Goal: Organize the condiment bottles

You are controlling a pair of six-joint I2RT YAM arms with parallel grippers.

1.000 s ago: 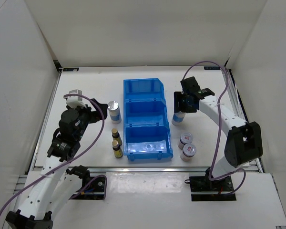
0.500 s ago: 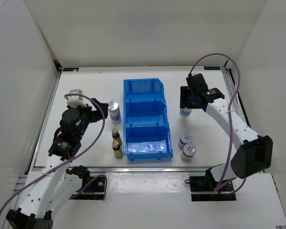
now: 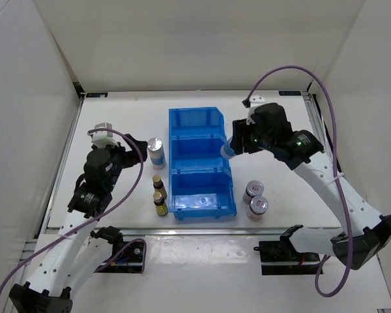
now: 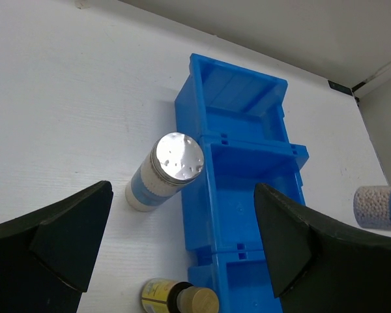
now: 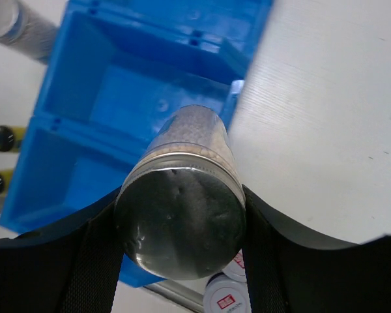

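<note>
Silver-topped bottle (image 5: 180, 189) sits clamped in the right pincer (image 5: 180, 225), over the blue bin (image 5: 133, 91)

Glossy blue plastic bin (image 4: 238, 98), bottle (image 4: 164, 171) with mirror-bright metal top, smooth matt white table (image 4: 65, 85)

The bin (image 3: 205, 210) has a tall bottle (image 3: 156, 153) on its left, two jars (image 3: 257, 207) on its right.

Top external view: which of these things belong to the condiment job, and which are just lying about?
Job: held silver-topped bottle in the right claw; standing silver-topped bottle; two amber bottles; two white jars.
Other: blue bin, probably the destination; purple cables.
</note>
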